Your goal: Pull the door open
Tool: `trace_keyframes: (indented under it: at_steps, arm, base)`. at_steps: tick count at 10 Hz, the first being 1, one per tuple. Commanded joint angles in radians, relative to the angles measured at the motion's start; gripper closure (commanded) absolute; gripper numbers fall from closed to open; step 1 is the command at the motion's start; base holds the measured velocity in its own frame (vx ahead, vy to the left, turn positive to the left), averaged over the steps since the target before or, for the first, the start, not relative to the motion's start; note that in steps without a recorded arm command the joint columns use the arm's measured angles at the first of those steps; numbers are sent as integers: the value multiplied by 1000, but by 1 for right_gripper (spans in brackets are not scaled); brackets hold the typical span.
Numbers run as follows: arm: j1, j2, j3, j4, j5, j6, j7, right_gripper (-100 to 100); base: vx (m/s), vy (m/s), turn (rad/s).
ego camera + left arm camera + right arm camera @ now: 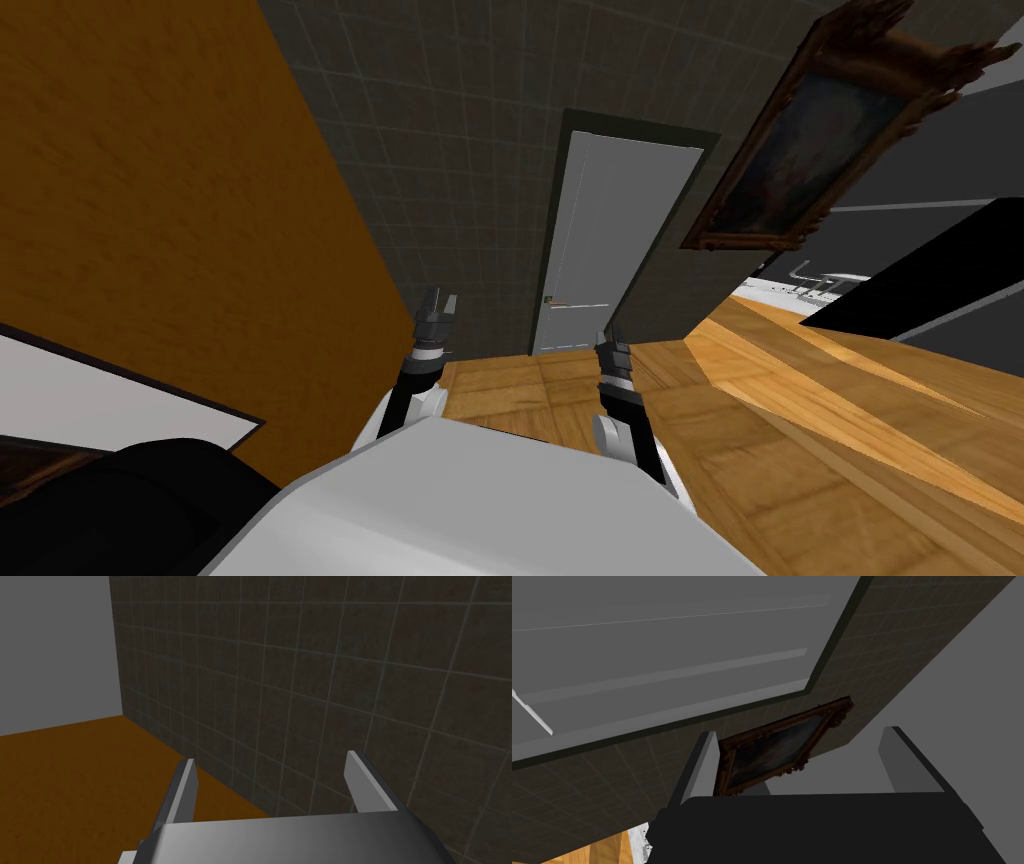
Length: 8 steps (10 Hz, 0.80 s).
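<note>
A light grey panelled door [600,240] in a dark frame stands shut at the far end of a dark tiled wall, with a small handle [549,299] at its left edge. The same door [662,651] spreads across the right wrist view. My right gripper [610,347] hangs open in front of the door's lower part, still apart from it, and its fingers [704,766] stand wide with nothing between. My left gripper [438,305] is raised to the left of the door, open and empty, with its fingers [186,786] towards the tiled wall [325,686].
An orange-brown wall [170,230] runs close along my left. A dark framed picture [810,140] hangs on the wall right of the door. Wooden floor [780,420] stretches ahead and to the right, where a black area [900,290] shows.
</note>
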State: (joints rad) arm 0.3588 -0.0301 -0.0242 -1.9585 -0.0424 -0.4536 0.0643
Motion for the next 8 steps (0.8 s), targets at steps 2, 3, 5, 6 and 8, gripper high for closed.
trace_keyframes:
  at_steps: [2, 3, 5, 6, 8]
  arm:
    - [-20, -9, -6, 57, -6, -17, -5, -100]
    - [-35, -16, -11, 96, -11, -30, -9, -100]
    - [-52, -24, -17, 143, -16, -43, -14, -100]
    - [-69, -32, -23, 173, -22, -57, -18, -100]
    - [-87, -40, -28, 237, -27, -70, -23, -100]
  base:
    - [41, -29, 97]
    - [47, -36, 125]
    - [41, -36, 101]
    - [67, -55, 214]
    - [51, -46, 95]
